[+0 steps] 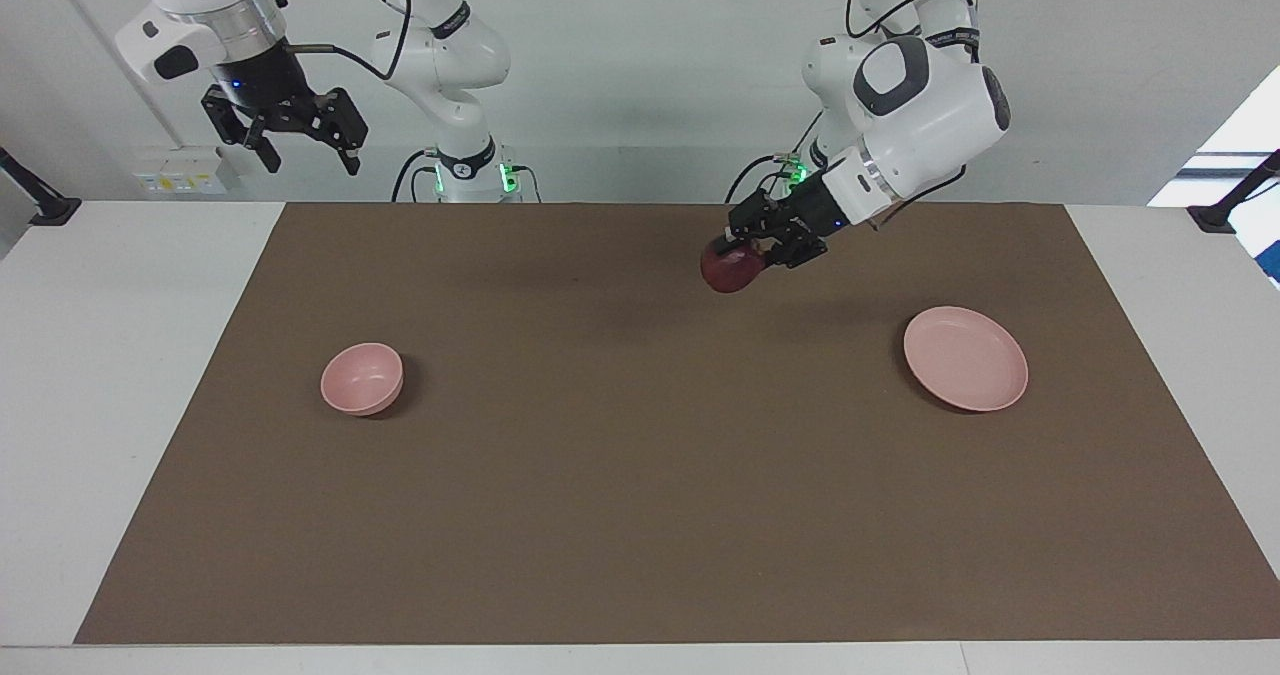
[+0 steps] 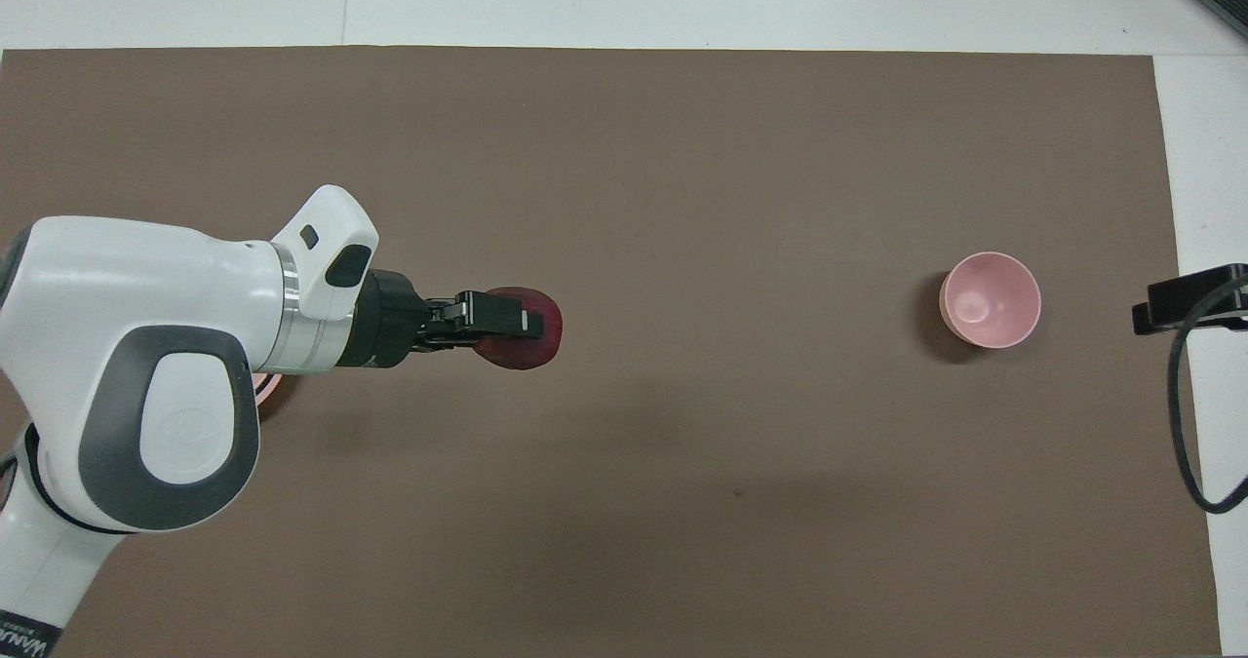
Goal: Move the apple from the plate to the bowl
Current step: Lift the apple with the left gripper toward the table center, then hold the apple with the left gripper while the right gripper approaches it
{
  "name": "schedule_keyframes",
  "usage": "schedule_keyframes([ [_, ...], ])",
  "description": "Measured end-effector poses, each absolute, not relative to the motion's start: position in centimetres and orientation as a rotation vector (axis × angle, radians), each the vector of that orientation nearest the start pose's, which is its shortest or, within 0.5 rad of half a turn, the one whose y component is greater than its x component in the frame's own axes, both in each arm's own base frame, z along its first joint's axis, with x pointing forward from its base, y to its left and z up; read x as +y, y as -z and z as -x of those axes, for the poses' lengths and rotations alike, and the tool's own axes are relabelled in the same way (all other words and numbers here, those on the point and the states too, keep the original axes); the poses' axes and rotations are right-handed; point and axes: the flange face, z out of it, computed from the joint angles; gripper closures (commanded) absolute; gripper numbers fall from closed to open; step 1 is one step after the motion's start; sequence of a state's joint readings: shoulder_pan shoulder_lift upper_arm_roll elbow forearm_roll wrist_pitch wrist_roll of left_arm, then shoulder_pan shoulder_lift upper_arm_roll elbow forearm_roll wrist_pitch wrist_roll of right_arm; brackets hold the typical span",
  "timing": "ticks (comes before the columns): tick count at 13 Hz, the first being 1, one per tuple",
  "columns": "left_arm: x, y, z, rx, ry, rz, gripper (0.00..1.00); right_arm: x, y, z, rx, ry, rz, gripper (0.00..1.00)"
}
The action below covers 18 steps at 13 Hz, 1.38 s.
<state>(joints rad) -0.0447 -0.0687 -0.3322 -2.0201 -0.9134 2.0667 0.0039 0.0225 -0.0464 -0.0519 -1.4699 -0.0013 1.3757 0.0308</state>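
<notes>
My left gripper (image 1: 738,251) is shut on the dark red apple (image 1: 730,268) and holds it in the air over the brown mat, between plate and bowl; in the overhead view the gripper (image 2: 517,324) covers part of the apple (image 2: 541,331). The flat pale pink plate (image 1: 965,358) lies bare toward the left arm's end; in the overhead view only a sliver of it (image 2: 265,386) shows under the arm. The small deep pink bowl (image 1: 362,378) stands empty toward the right arm's end, also in the overhead view (image 2: 991,300). My right gripper (image 1: 305,153) waits open, raised above the table's edge.
A brown mat (image 1: 640,515) covers most of the white table (image 1: 120,355). Black clamps stand at both ends of the table (image 1: 45,205). The right arm's cable loops at the overhead view's edge (image 2: 1194,414).
</notes>
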Motion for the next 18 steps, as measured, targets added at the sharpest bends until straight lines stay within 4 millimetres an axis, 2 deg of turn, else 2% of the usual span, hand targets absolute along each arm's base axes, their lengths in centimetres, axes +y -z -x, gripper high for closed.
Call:
schedule_keyframes([
  [3, -26.4, -51.3, -49.6, 0.066, 0.046, -2.261, 1.0, -1.6, -67.8, -51.9, 0.064, -0.062, 3.137, 0.0],
  [5, -27.5, -51.7, -49.5, 0.099, 0.015, -2.218, 1.0, -0.9, -66.4, -52.8, 0.074, -0.032, 3.069, 0.0],
  [8, -29.3, -52.0, -48.9, 0.101, -0.026, -2.206, 1.0, 0.1, -62.9, -54.2, 0.317, -0.064, 2.92, 0.0],
  [12, -29.4, -52.0, -48.9, 0.111, -0.026, -2.205, 1.0, 2.3, -58.7, -56.3, 0.632, -0.26, 2.644, 0.0],
  [15, -29.6, -52.0, -48.8, 0.123, -0.027, -2.205, 1.0, 3.9, -56.1, -58.1, 0.838, -0.425, 2.406, 0.0],
  [18, -31.2, -52.3, -48.2, 0.152, -0.065, -2.206, 1.0, 5.8, -54.1, -60.1, 1.001, -0.549, 2.186, 0.0],
])
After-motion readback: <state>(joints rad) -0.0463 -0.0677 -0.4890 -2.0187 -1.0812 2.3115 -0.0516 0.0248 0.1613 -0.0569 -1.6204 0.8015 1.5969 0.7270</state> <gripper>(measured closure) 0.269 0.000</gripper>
